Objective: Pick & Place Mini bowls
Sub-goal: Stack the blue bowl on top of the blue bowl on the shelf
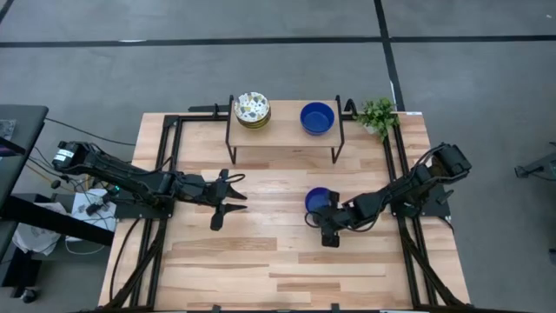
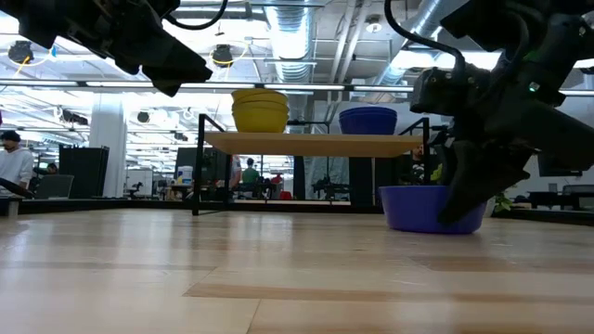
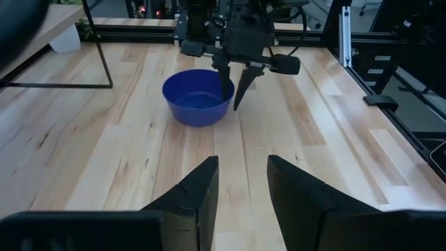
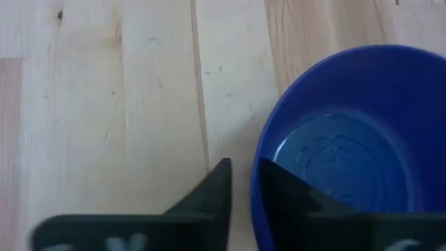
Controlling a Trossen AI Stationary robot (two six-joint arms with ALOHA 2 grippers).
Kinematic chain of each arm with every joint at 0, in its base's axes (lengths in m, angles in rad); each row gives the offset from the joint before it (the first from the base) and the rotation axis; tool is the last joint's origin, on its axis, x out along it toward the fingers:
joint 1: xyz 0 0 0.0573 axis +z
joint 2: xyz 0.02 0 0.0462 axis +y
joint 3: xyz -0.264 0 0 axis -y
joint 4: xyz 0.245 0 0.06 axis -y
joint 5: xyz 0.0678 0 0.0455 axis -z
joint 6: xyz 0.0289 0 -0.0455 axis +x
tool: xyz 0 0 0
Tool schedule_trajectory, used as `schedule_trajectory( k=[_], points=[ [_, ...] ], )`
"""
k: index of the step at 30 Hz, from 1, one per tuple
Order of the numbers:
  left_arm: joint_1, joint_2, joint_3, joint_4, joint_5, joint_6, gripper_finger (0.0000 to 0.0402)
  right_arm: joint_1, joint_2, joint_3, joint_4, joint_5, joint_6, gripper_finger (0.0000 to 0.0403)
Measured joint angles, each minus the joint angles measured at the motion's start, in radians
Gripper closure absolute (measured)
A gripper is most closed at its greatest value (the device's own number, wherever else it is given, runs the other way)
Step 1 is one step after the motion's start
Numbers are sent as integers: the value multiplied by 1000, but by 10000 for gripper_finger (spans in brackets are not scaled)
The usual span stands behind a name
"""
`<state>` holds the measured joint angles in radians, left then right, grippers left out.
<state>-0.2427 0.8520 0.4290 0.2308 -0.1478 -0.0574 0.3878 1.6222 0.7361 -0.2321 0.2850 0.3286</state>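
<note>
Currently: wooden table, with a small raised shelf at its far edge, well beyond both grippers. On the shelf sit a stack of floral-patterned bowls and, beside it, a blue bowl. A potted plant stands on the table just off the shelf's end, on the right arm's side.

Left gripper hovers above the table, fingers spread apart, nothing between them. It points across at the right gripper; the second blue bowl lies well ahead of it, apart from it.

Right gripper is down at that second blue bowl, which sits on the table in front of the shelf. In the right wrist view one finger is outside the rim and the other inside, the bowl wall between them, with only a narrow gap. The fingers straddle the rim; can't tell whether they're actually clamped on it. In the low view the bowl's base rests on the tabletop.
</note>
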Motion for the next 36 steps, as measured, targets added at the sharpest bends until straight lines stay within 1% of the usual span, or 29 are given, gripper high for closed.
schedule_trajectory(
  k=[2,4,7,11,16,19,23,29,33,36],
  points=[
    [0,0,0,2,0,0,280,0,0,0,0,-12,-14,375],
    [0,0,0,2,0,0,280,0,-1,0,0,-21,-23,394],
    [0,0,0,2,0,0,280,0,-1,0,1,-21,-24,392],
    [0,0,0,2,0,0,280,0,-1,21,-23,-22,-43,399],
    [0,0,0,3,0,0,280,12,-1,98,-85,-15,-89,401],
    [0,0,0,4,0,0,280,26,-1,155,-127,25,-146,401],
    [0,0,0,7,0,0,280,31,-1,243,-234,39,-202,401],
    [0,0,0,7,0,0,280,29,-1,376,-422,97,-264,402],
    [0,0,0,7,0,0,280,20,-35,421,-479,115,-323,402],
    [0,0,0,7,0,0,280,3,-103,422,-486,122,-352,402]
  ],
)
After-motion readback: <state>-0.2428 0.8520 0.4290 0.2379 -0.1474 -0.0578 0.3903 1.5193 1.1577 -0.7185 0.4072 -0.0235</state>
